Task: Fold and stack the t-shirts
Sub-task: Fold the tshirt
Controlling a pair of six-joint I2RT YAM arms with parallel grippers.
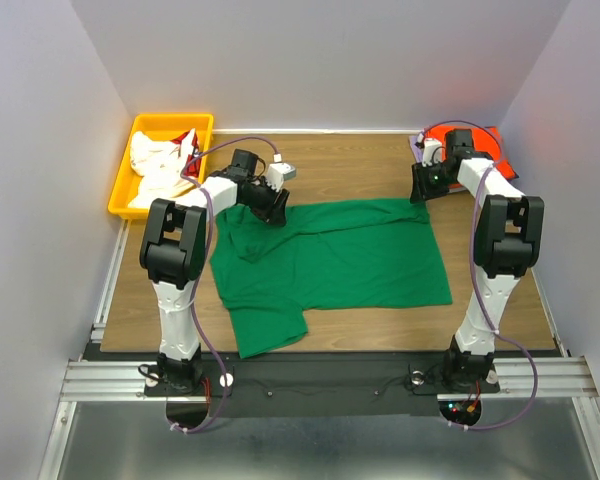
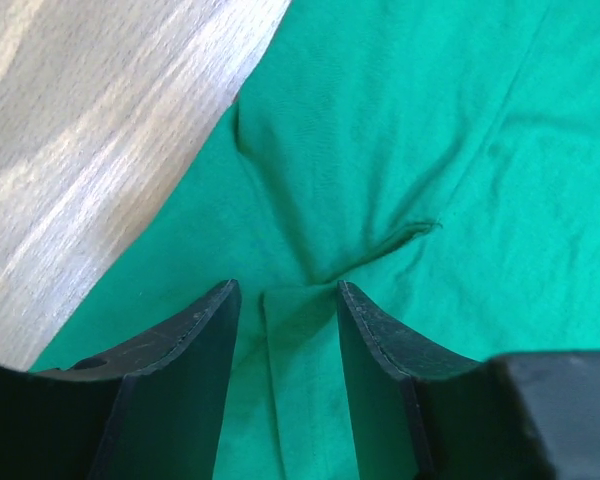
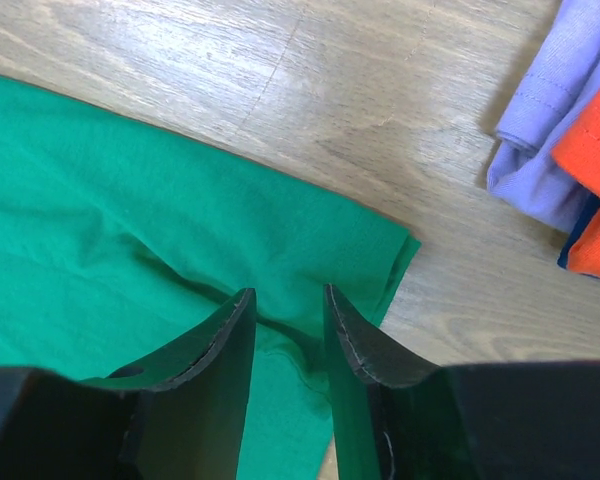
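Observation:
A bright green t-shirt (image 1: 330,260) lies spread on the wooden table, with one sleeve hanging toward the near edge. My left gripper (image 1: 276,213) is at its far left corner, the jaws part open at a raised fold of green cloth (image 2: 300,330); creases run out from the fold. My right gripper (image 1: 420,195) is at the far right corner, the jaws part open over green cloth (image 3: 290,330) just inside the hem. An orange t-shirt (image 1: 470,140) and a lavender one (image 3: 545,110) lie stacked at the far right. White t-shirts with red (image 1: 165,165) fill the bin.
A yellow plastic bin (image 1: 125,190) stands at the far left corner. The folded stack shows a dark blue edge (image 3: 575,235) under the orange. Bare wood (image 3: 380,90) lies between the green shirt and the stack. Grey walls enclose the table on three sides.

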